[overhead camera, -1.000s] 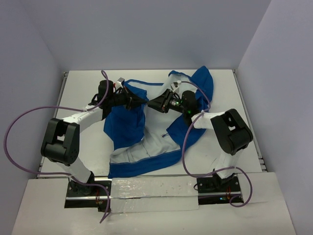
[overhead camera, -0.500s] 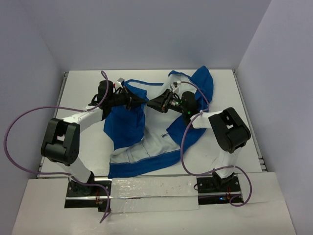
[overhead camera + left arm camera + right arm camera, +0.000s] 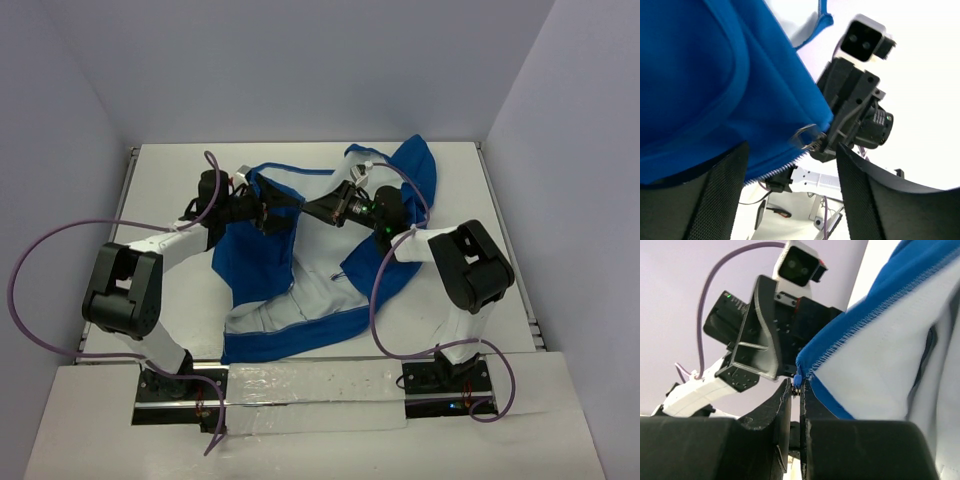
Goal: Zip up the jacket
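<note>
Jacket: the blue jacket [image 3: 262,262] lay open across the middle of the white table [image 3: 170,170], its hem toward 6 o'clock and a bunched blue part toward 1 o'clock.
Lining: the pale lining [image 3: 305,300] showed in the jacket's lower half, facing up.
Left gripper: the left gripper [image 3: 272,208] sat at the top edge of the jacket's 9 o'clock panel. In the left wrist view its two fingers [image 3: 722,200] stood wide apart. The blue edge crossed the gap between them, and the 9 o'clock finger stood in front of the fabric.
Zipper: the silvery slider [image 3: 807,136] sat on that blue edge between the left fingers, with a short run of zipper teeth [image 3: 782,167] toward 7 o'clock of it.
Right gripper: the right gripper [image 3: 320,212] was just at 3 o'clock of the left one, facing it. In the right wrist view its fingers were pressed together on a small corner of the jacket's stitched edge.
Cables: purple cables [image 3: 45,260] looped beside both arms.
</note>
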You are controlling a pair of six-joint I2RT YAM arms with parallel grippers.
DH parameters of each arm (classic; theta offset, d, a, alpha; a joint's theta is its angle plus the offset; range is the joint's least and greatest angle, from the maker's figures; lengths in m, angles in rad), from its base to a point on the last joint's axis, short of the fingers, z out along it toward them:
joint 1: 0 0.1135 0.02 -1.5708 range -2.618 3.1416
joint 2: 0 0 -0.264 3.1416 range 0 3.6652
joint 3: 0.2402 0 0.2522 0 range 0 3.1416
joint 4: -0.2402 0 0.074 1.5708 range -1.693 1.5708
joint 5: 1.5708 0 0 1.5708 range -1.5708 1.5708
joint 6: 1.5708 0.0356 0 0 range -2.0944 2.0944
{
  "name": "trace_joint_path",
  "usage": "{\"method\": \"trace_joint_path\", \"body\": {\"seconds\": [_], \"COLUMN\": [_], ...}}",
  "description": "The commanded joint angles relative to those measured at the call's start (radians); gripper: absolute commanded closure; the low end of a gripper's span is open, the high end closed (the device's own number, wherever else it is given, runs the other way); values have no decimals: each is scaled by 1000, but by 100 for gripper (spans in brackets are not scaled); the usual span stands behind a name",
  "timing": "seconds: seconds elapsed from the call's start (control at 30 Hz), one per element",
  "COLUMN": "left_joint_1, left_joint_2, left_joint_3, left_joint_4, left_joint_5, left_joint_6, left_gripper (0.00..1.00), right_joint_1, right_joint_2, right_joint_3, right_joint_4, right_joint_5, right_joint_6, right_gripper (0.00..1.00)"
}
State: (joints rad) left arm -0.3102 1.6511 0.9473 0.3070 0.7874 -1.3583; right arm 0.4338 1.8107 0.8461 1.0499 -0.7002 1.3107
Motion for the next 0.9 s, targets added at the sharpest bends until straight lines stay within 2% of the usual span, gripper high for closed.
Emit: {"method": "trace_joint_path", "body": {"seconds": [0.0,0.1,0.27,0.4,0.57,0.7,0.87], "left_joint_1": [22,39,40,39,31,6,-26], "left_joint_2": [-71,-78,-74,-32,15,40,69], "left_joint_3": [40,68,137,208,209,237,234], "left_joint_4": [23,-30,-55,-137,-93,-167,-159], "left_joint_5": [46,39,38,74,185,166,153], "left_joint_6": [31,76,146,297,355,433,449], "left_gripper": [11,10,24,21,22,29,30], "right_joint_1": [-12,-23,-35,-52,-55,-56,-57], "right_joint_2": [-49,-50,-47,-45,-40,-35,-23], "right_joint_3": [-9,13,37,53,77,92,113], "right_joint_4": [3,-23,-39,-35,-27,-14,2], "right_joint_5": [-58,-118,-215,-240,-266,-272,-287], "right_joint_6": [-62,-94,-114,-106,-94,-78,-59], "right_gripper": [100,100,100,100,100,100,100]}}
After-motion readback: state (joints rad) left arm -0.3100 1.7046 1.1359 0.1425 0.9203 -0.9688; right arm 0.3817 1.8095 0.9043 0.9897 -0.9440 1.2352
